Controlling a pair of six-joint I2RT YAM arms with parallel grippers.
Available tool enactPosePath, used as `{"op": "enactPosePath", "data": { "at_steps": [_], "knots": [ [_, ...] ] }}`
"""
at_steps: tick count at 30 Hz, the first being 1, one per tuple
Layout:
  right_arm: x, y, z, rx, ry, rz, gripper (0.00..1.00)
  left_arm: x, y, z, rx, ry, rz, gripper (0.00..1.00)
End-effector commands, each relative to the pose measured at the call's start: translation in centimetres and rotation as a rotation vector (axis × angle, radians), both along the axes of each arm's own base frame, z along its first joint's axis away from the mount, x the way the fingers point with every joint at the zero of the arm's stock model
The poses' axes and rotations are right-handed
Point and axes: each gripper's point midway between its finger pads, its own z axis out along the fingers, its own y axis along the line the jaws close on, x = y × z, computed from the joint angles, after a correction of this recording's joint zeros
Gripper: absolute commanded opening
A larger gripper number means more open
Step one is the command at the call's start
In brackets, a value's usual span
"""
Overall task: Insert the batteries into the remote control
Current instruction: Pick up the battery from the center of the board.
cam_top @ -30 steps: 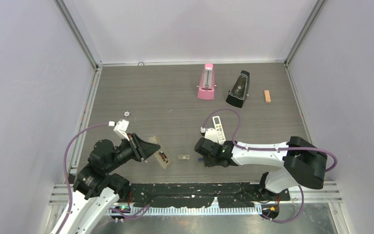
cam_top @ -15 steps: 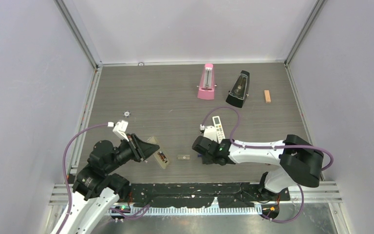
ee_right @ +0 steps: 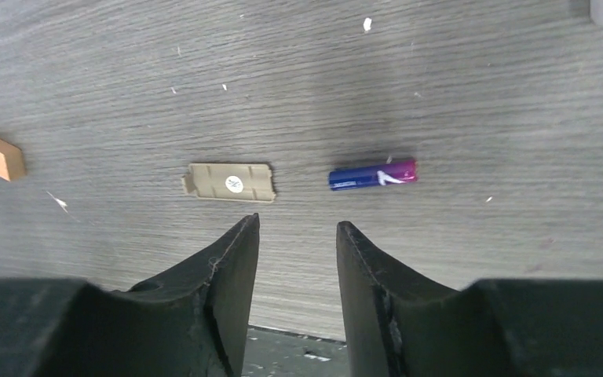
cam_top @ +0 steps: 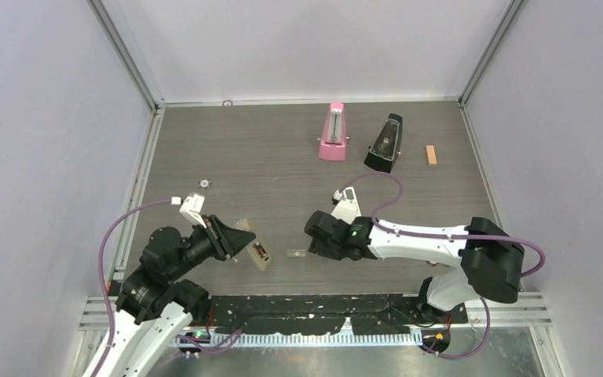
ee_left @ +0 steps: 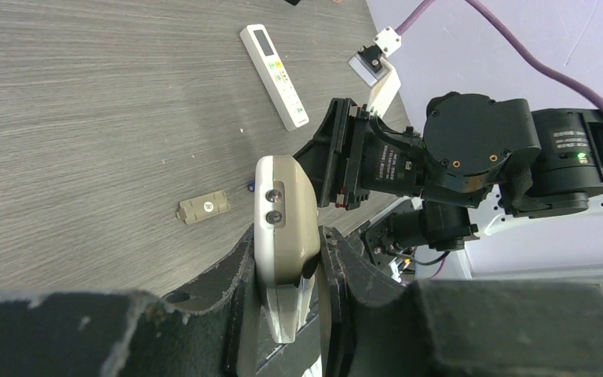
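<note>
My left gripper (cam_top: 234, 240) is shut on the slim remote control (cam_top: 256, 250), holding it tilted above the table with its grey-beige back showing. In the left wrist view the remote (ee_left: 285, 212) sits clamped between both fingers. A blue and purple battery (ee_right: 373, 174) lies on the table just beyond my right gripper (ee_right: 297, 228), slightly to its right. That gripper is open, empty and low over the table; it also shows in the top view (cam_top: 312, 242). The beige battery cover (ee_right: 230, 182) lies flat to the left of the battery.
A second white remote (ee_left: 275, 75) with many buttons lies behind my right wrist, partly hidden in the top view (cam_top: 349, 198). A pink metronome (cam_top: 332, 132), a black metronome (cam_top: 385, 144) and an orange block (cam_top: 431, 155) stand at the back. A small round part (cam_top: 203, 183) lies at the left.
My right gripper has moved left and a little away from the near edge, covering more of the white remote. The left arm and its remote have stayed put.
</note>
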Motion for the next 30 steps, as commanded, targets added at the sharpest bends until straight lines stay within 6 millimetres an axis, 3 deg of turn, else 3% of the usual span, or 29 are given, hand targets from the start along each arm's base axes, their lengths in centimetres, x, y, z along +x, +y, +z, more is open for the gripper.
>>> {"op": "enactPosePath", "data": {
  "at_steps": [1,5,14,30],
  "knots": [
    [0.5,0.8,1.9,0.013,0.026,-0.21,0.5,0.1,0.4,1.9,-0.008,-0.072,0.018,0.0],
    [0.1,0.1,1.5,-0.055,0.091,-0.328,0.59,0.3,0.7,2.0,0.002,-0.078,0.031,0.0],
    [-0.7,-1.6,-0.6,-0.04,0.167,-0.581,0.6,0.5,1.5,2.1,0.045,-0.095,0.066,0.0],
    [1.3,-2.2,-1.6,-0.045,0.136,-0.727,0.45,0.6,1.8,1.8,0.073,-0.099,0.071,0.0]
  ]
}}
